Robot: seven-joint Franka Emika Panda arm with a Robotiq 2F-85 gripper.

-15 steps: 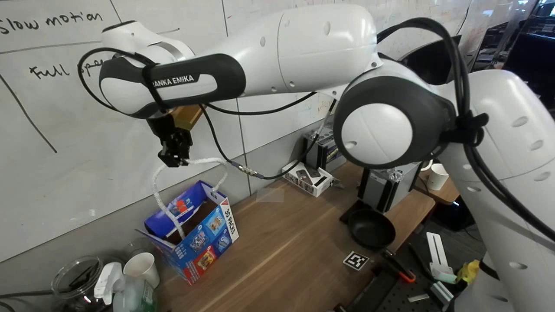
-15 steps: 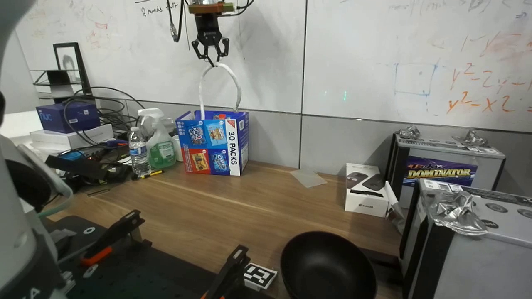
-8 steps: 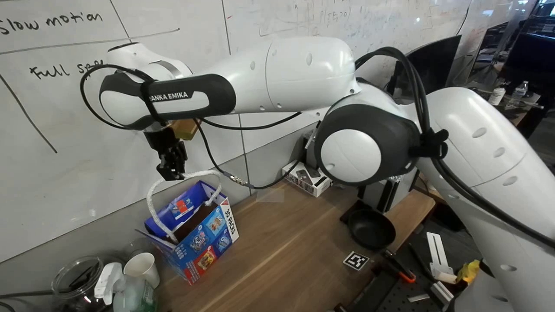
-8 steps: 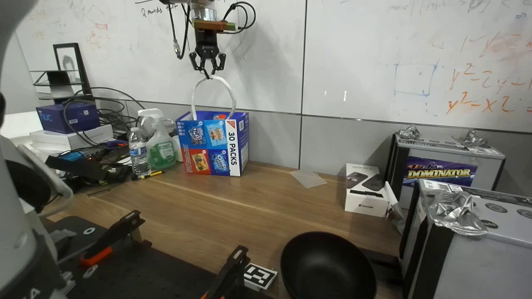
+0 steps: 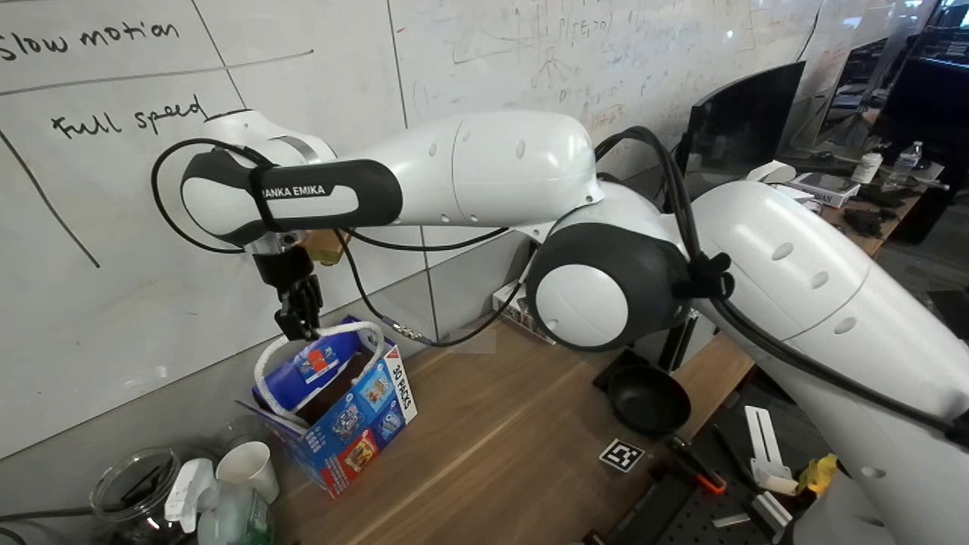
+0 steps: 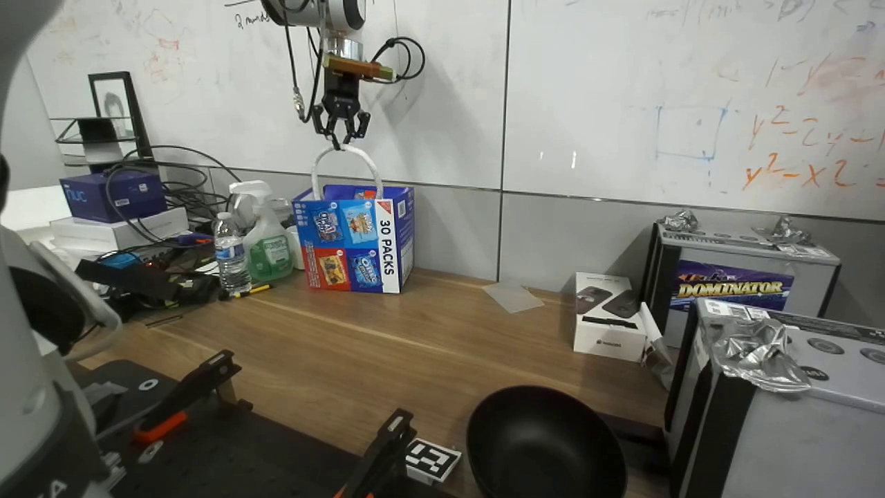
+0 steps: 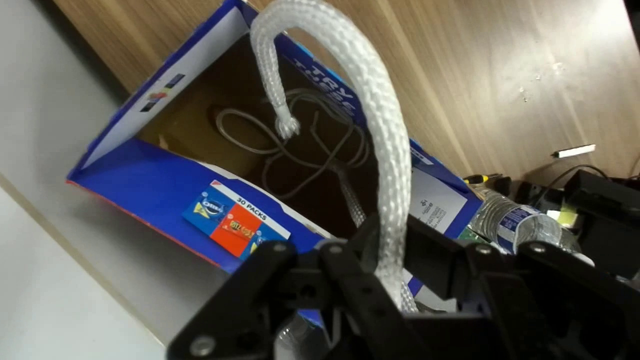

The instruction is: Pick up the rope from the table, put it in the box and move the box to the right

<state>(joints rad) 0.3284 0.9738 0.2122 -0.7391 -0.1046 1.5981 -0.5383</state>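
My gripper (image 5: 303, 334) is above the open blue box and is shut on the white braided rope (image 5: 371, 328). In an exterior view the gripper (image 6: 338, 146) stands over the box (image 6: 349, 238), with the rope (image 6: 373, 169) arching down into it on both sides. The box also shows in an exterior view (image 5: 325, 453), upright on the brown table (image 5: 469, 431). In the wrist view the rope (image 7: 372, 95) passes between the fingers, and its frayed end hangs inside the box (image 7: 145, 165). Its other end runs into the dark inside. A thinner looped cord (image 7: 245, 146) lies on the box floor.
A spray bottle (image 6: 268, 245), a water bottle (image 6: 230, 256) and a paper cup (image 5: 248, 469) stand beside the box. A black pan (image 6: 543, 443), a white phone box (image 6: 608, 325) and grey devices (image 6: 781, 422) are farther along the table. A whiteboard wall (image 6: 449, 104) rises behind.
My gripper has moved down with the rope in it, and the rope's hanging ends have sunk deeper into the box. The box has not moved.
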